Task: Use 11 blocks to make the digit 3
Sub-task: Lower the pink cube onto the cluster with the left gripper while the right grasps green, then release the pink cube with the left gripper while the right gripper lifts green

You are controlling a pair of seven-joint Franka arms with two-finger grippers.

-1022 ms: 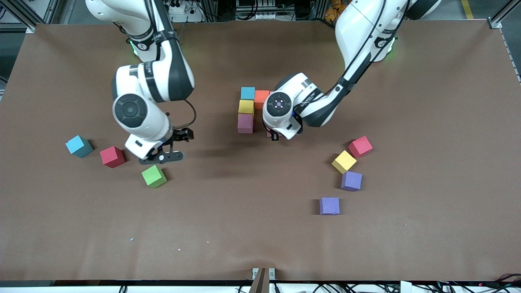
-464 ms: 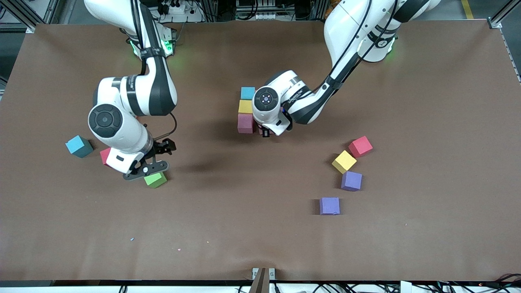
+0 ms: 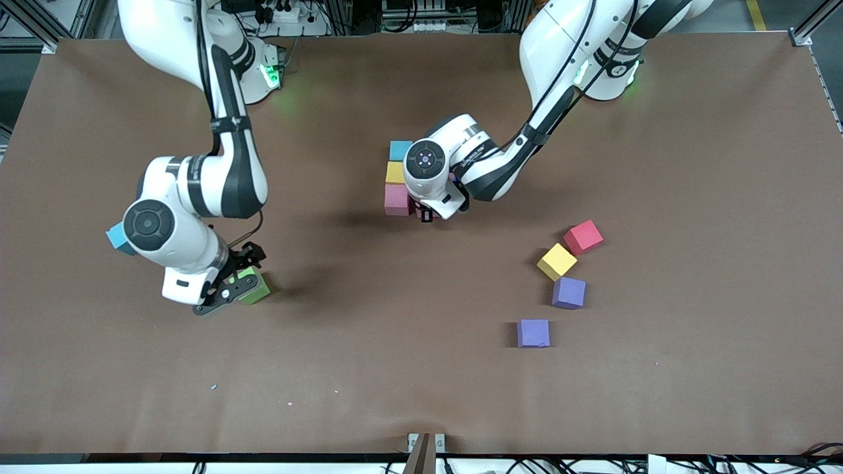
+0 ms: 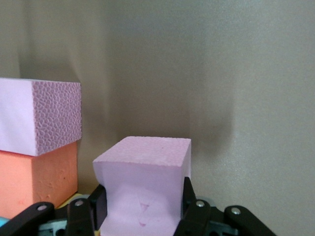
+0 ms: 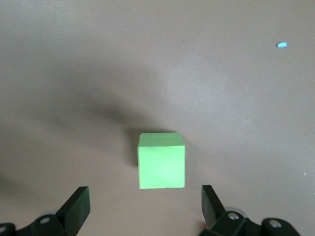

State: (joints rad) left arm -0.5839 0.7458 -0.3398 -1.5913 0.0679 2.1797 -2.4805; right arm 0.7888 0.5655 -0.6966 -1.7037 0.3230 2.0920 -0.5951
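Right tool (image 5: 145,209) hung open over the green block (image 5: 161,160) near the right arm's end of the brown counter (image 3: 369,368). Left tool (image 4: 142,209) gripped a pink block (image 4: 142,187) beside the started digit (image 3: 397,178). Foam cubes looked light and soft; flat opposite faces seemed best. Some spare blocks lay close together.

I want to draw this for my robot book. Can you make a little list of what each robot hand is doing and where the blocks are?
left gripper: jaws shut on a pink foam cube, beside the started digit
right gripper: jaws open, over the green foam cube
started digit: blue foam cube, yellow foam cube, pink cube in a column
loose cubes, left arm's end: red, yellow, two purple
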